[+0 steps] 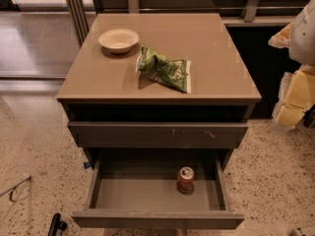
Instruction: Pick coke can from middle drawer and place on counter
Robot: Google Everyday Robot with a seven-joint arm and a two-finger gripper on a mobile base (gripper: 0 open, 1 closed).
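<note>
One table (206, 63). One open drawer (147, 193) below one scratched front (157, 132). At right edge, probably the pincer (298, 95), cut off, open. One bag (165, 70), one bowl (118, 39). One can (186, 180), upright in drawer, right side.

A pale round bowl (118, 40) is set upright toward the back left. A crumpled green chip bag (165, 70) is laid just beside it, to its right and nearer the front. Below them a shut drawer front (157, 134) is marked with pale scratches. Speckled floor (34, 146) is seen on both sides, and a black object (56, 225) is seen at the lower left. The gripper (297, 98) is seen at the right edge.
</note>
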